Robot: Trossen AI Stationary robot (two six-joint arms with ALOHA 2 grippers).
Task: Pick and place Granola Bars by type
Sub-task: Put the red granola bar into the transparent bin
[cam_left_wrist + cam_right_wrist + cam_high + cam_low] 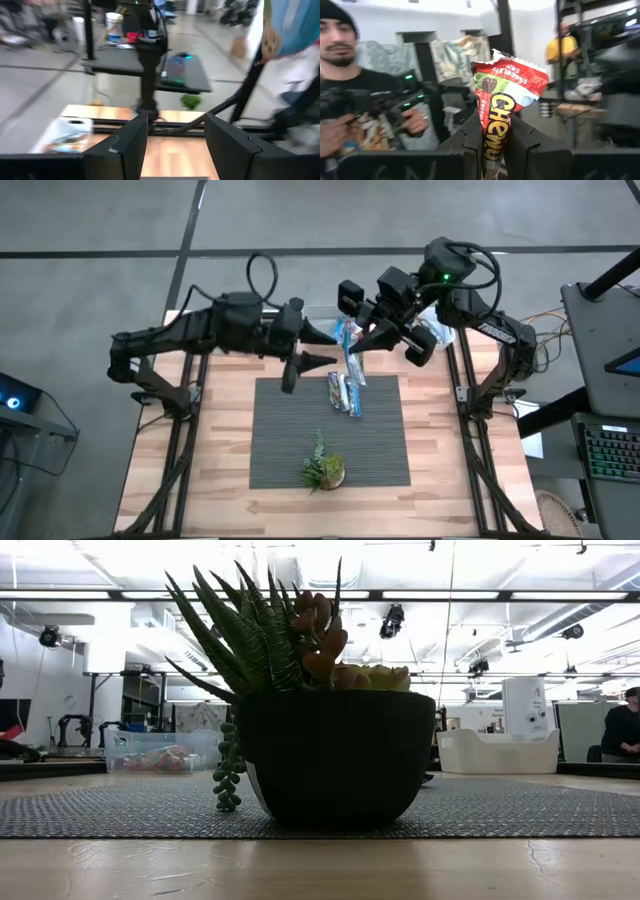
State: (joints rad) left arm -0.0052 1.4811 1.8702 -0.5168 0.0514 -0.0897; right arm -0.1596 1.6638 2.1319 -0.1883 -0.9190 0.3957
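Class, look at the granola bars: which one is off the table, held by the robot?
The red Chewy bar, clamped in the right end effector and standing upright between its fingers. Some other bars lie loose on the grey mat.

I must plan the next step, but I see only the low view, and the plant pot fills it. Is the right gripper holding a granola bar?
Observer: Yes. The right gripper is shut on a red Chewy bar, which sticks out past it.
Operator: And the left gripper?
Observer: The left gripper is open and holds nothing.
Operator: Are any bars lying on the mat?
Observer: A few bars lie close together near the edge of the grey mat on the arms' side, across the mat from the plant.
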